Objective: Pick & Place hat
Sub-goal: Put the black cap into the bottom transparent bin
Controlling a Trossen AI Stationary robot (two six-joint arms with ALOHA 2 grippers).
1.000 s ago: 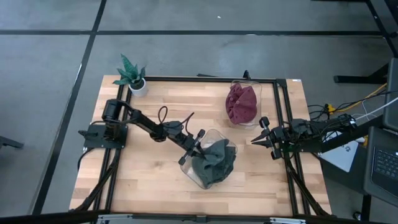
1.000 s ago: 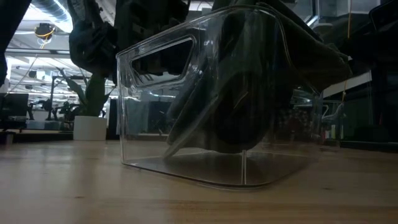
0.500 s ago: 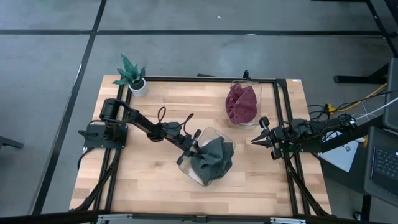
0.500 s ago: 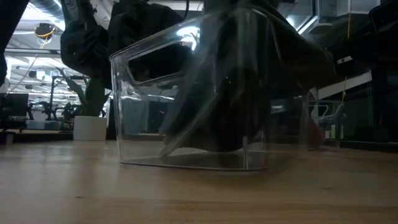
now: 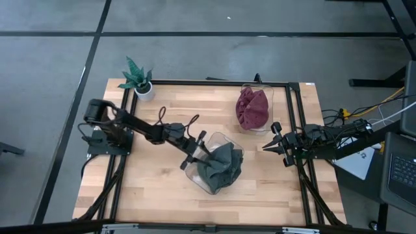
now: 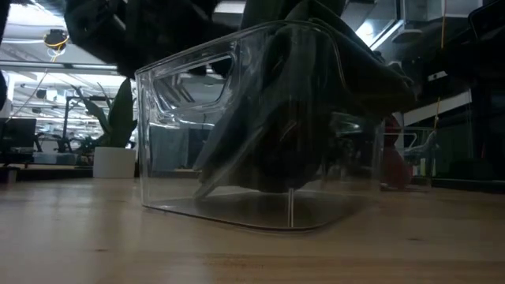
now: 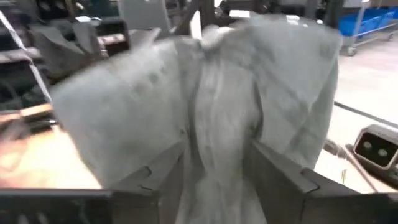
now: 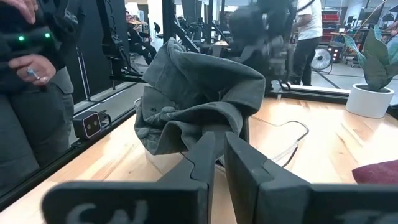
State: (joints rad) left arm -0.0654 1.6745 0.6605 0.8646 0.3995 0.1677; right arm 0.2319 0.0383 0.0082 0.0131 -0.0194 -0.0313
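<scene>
Right now the green hat sits in a clear box near the middle of the wooden table, toward the near edge, and part of the cloth spills up over the rim. Just to the left of the hat is the left gripper, right at the box's left wall. Its fingers are spread apart and pinch nothing, so the hat looks let go. From this claw the hat lies to the right and a bit nearer. The hat is a crumpled heap with no clear long side. The left arm is much the nearer one. Over at the right edge of the table the right gripper waits, well apart from the hat, with its fingers pressed together and holding nothing. For a clean way out, the left claw would need to pull back to the left, away from the box. Count them up: two hats, one green and one dark red hat in a second clear box at the far right; two boxes; two arms; one small potted plant at the far left corner.
</scene>
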